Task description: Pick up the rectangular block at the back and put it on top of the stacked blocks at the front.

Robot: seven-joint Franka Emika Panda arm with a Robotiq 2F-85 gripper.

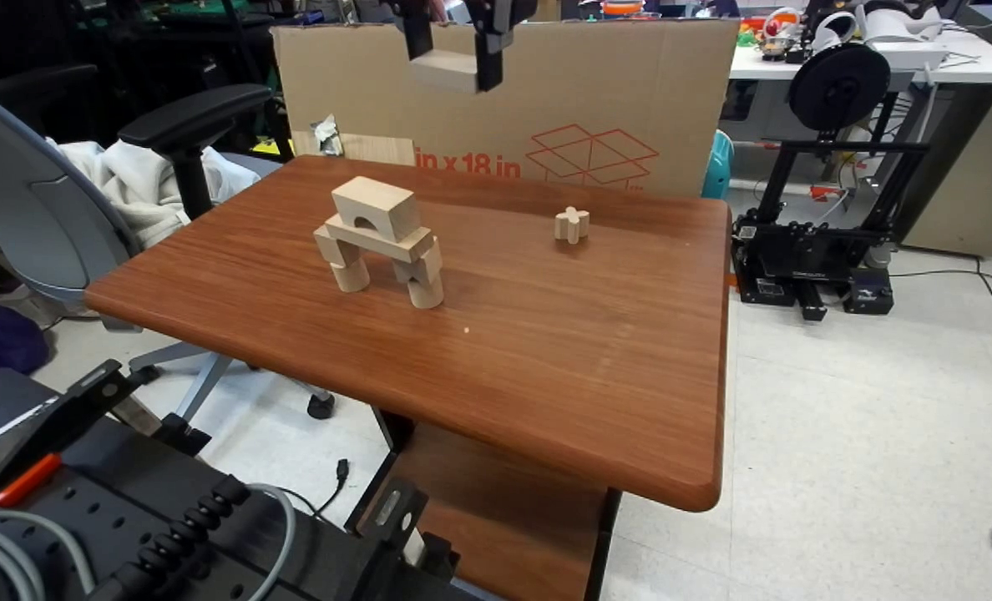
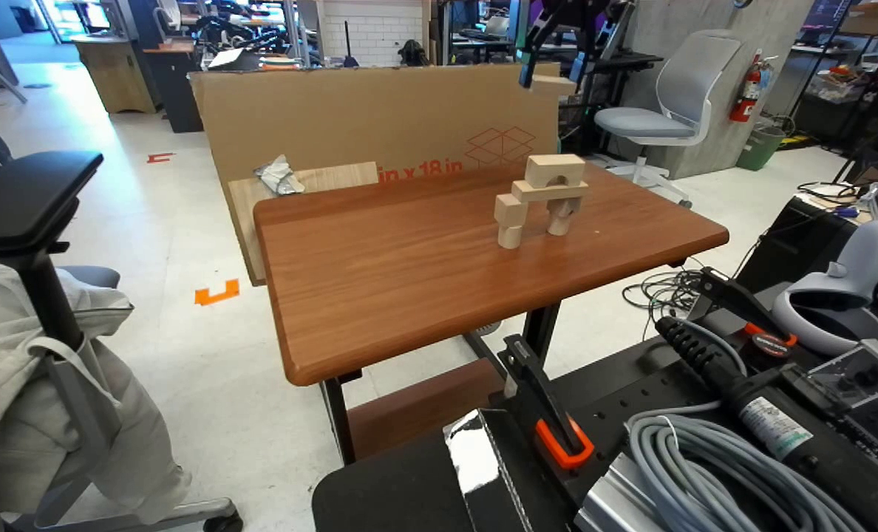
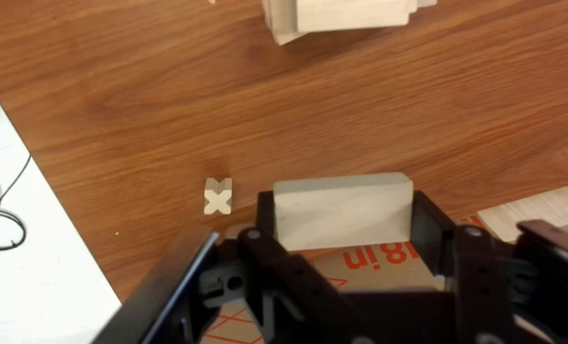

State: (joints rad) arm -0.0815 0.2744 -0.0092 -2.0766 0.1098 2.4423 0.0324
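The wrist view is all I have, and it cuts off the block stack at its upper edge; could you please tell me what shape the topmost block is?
Observer: It is an arch block, its half-round cutout facing down, resting on the crosspiece bar.
Operator: Thank you; what holds that bar up?
Observer: Two legs, each with a rounded wooden piece at its foot.
Operator: And is what I am holding clear of the arch block?
Observer: Yes; in both exterior views the rectangular block in the gripper shows above the arch block, with a gap between them.
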